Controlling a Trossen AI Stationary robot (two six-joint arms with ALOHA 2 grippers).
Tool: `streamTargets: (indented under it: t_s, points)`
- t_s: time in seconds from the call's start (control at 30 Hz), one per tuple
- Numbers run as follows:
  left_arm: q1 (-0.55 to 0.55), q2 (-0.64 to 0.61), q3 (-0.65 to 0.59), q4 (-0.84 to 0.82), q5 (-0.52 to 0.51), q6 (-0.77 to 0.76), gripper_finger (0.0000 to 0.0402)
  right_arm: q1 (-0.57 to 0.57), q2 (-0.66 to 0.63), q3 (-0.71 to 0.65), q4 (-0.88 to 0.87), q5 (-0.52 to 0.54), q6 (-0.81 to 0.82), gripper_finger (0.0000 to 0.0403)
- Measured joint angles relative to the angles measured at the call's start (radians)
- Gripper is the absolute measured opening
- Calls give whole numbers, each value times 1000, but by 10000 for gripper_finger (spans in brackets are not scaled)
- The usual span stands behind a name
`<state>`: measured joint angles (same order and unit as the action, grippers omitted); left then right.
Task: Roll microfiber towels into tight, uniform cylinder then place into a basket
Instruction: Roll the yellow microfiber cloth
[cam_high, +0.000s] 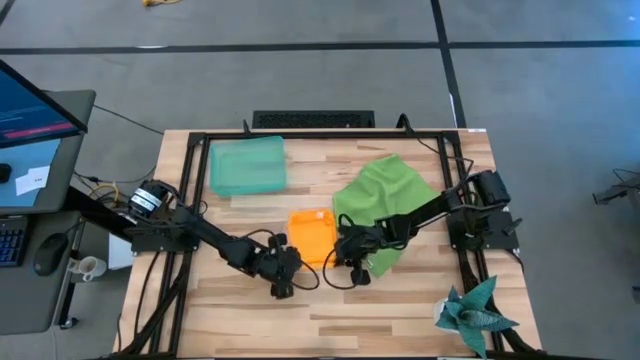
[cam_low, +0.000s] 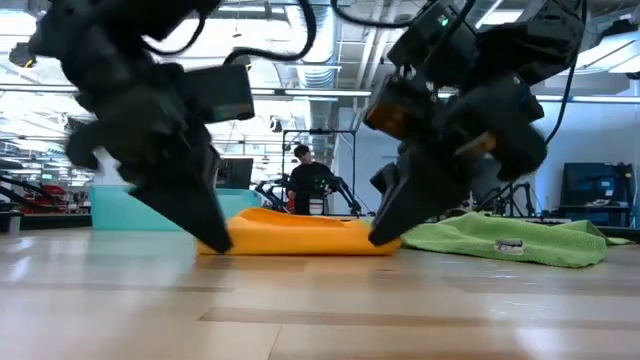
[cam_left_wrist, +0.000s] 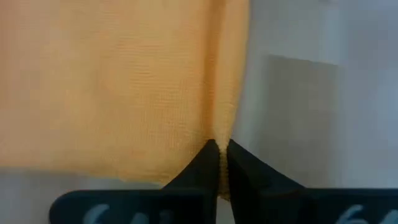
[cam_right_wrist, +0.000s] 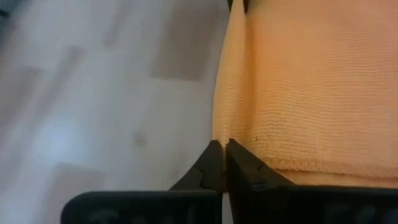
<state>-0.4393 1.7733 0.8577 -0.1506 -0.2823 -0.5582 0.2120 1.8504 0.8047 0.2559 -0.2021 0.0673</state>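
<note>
High view: orange towel (cam_high: 311, 234) lies folded flat at mid-bench, left gripper (cam_high: 283, 262) and right gripper (cam_high: 347, 252) each pinched onto a near corner. Green towel (cam_high: 385, 205) sprawls unrolled beside it; basket (cam_high: 246, 165) near the far edge holds nothing. Rolling seems barely begun.

Left arm: reaches from the left edge of the high view toward lower centre, wrist bent down.
Left tool (cam_high: 288, 262): fingers pinched together, tips down.
Right arm: reaches from the right edge toward centre, wrist down.
Right tool (cam_high: 340, 262): fingers pinched together, tips down.
</note>
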Motion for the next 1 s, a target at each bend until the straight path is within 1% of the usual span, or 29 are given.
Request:
streamTargets:
  t_s: [0.13,0.3,0.37,0.47,0.53,0.6,0.7,0.77,0.83,0.9,1.0]
  points:
    - [0,-50,31,-8,128,-89,9,2,-15,0,6,-133,105,7]
    - [0,-68,78,2,275,-281,7,0,-18,2,23,-355,297,20]
    - [0,-68,83,8,315,-356,8,-1,-18,3,26,-395,389,19]
    - [0,-68,83,-3,328,-436,8,-12,-13,3,28,-401,519,9]
    - [0,-68,84,-38,314,-491,7,-30,-13,3,25,-404,590,6]
    - [7,-68,84,-71,293,-543,7,-48,-13,2,18,-382,653,7]
    - [12,-68,83,-81,285,-562,9,-75,-13,2,13,-371,732,14]
    - [13,-68,83,-78,285,-562,10,-91,-13,2,1,-350,767,15]
    - [14,-68,82,-73,284,-563,11,-101,-13,1,-20,-314,772,13]
    - [14,-68,82,-61,285,-554,11,-109,-13,1,-27,-309,772,7]
    - [14,-68,81,-63,272,-527,13,-114,-13,1,-28,-269,773,6]
